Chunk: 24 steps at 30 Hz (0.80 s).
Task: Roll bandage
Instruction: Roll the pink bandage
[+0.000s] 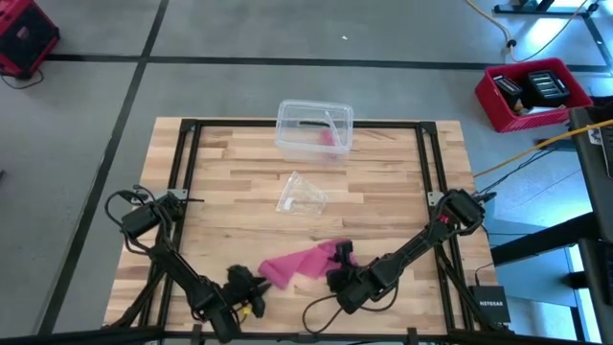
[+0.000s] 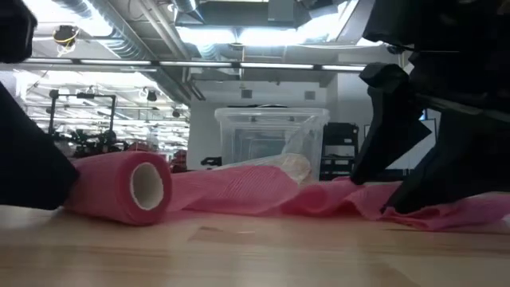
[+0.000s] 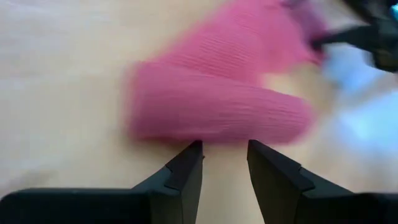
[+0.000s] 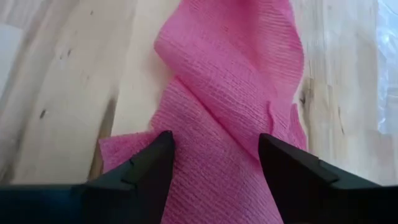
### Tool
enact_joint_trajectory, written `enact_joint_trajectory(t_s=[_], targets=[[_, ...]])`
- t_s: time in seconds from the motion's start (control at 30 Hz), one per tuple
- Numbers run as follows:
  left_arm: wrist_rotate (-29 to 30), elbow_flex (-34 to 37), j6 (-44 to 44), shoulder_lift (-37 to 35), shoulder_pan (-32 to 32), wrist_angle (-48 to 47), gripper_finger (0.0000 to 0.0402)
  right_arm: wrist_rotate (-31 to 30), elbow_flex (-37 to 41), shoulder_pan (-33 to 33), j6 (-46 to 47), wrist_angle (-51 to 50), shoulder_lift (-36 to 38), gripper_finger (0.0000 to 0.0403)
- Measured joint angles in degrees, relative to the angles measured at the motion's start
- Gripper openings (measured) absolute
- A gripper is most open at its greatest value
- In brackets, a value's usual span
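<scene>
On the table [image 1: 220, 182], near its front edge, the pink bandage [image 1: 299, 263] lies partly rolled, roll end by the left gripper [image 1: 251, 286]. That gripper's fingers stand slightly apart just short of the roll, holding nothing. The right gripper [image 4: 214, 155] straddles the flat strip, fingers wide, pressing its loose end.

The pink bandage [image 1: 299, 262] lies on the table's near edge, half unrolled (rolled end on its side).
</scene>
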State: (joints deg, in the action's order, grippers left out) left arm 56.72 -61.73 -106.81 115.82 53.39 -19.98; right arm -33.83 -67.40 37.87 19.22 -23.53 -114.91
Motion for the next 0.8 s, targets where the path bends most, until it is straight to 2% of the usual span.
enact_joint_trajectory(t_s=[0.17,0.3,0.43,0.67,0.8], targets=[[0.0,0.0,-18.8,-0.7,0.2,-19.9,0.0119,1.0,0.0,0.0,0.0,1.0,0.0,0.0237],[-0.2,0.1,-20.0,-0.8,-1.3,-23.8,0.0119,1.2,0.0,0.0,-0.1,2.2,0.0,0.0237],[-0.1,-1.7,-13.2,-0.9,-1.9,-19.2,0.0119,1.3,0.0,0.0,-0.1,2.4,0.0,0.0237],[-2.6,-10.5,7.5,-1.0,-0.2,-14.5,0.0119,1.3,0.0,0.0,-0.1,2.5,0.0,0.0237],[-2.8,-12.2,12.8,-1.0,-0.2,-14.4,0.0119,1.4,0.0,0.0,0.0,2.8,0.0,0.0237]])
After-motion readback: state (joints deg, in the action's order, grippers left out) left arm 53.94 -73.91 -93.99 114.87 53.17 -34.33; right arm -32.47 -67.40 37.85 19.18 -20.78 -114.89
